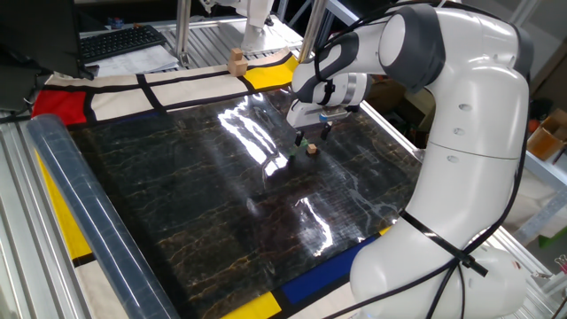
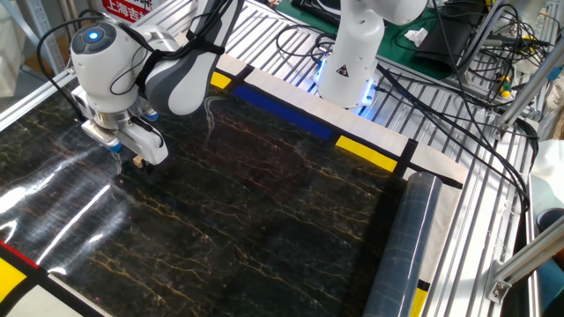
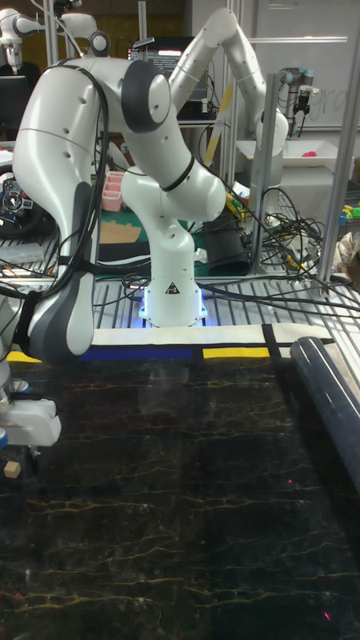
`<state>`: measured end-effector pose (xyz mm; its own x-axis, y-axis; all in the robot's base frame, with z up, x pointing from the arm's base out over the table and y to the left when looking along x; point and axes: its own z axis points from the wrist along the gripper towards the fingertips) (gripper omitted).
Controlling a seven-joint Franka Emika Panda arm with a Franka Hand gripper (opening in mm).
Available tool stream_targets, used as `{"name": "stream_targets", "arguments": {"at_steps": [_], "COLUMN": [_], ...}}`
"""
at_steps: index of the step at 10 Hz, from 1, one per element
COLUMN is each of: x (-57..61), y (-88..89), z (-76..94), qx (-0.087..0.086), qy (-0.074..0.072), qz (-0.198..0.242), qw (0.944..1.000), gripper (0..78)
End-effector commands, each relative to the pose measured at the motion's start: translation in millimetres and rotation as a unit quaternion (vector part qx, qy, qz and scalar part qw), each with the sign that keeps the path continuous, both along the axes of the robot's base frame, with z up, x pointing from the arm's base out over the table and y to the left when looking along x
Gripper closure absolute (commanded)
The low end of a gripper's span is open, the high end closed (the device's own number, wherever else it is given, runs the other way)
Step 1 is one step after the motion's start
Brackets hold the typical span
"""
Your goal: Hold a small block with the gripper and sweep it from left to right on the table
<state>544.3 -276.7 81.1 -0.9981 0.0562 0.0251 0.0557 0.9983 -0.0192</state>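
— Looking at the gripper (image 1: 314, 136): fingers apart?
— Yes, spread, holding nothing. The small block (image 1: 312, 150) sits on the counter (image 1: 195, 195) just below the gripper's fingertips, free of them.

This is a robotics lab. A big white-and-grey robot arm (image 1: 461, 133) is bolted to a bench of aluminium slats (image 2: 493, 220), with bundles of black cables (image 2: 441, 97) running across it and a framework of metal posts (image 3: 335, 140) around it. A keyboard (image 1: 120, 42) sits on a desk behind the work surface (image 1: 221, 204), and in the tall view more robot arms (image 3: 240, 70), a monitor (image 3: 165, 47) and cluttered benches fill the background.
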Motion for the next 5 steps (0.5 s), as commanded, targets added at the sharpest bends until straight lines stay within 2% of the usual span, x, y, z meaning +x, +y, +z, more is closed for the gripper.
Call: {"name": "stream_targets", "arguments": {"at_steps": [1, 5], "x": [5.7, 4.4], "y": [2.3, 1.2], "z": [-14.4, -7.3], "qx": [-0.001, -0.001], "qy": [-0.001, 0.002], "qz": [-0.013, -0.015], "qw": [0.9999, 0.9999], "gripper": [0.1, 0.1]}}
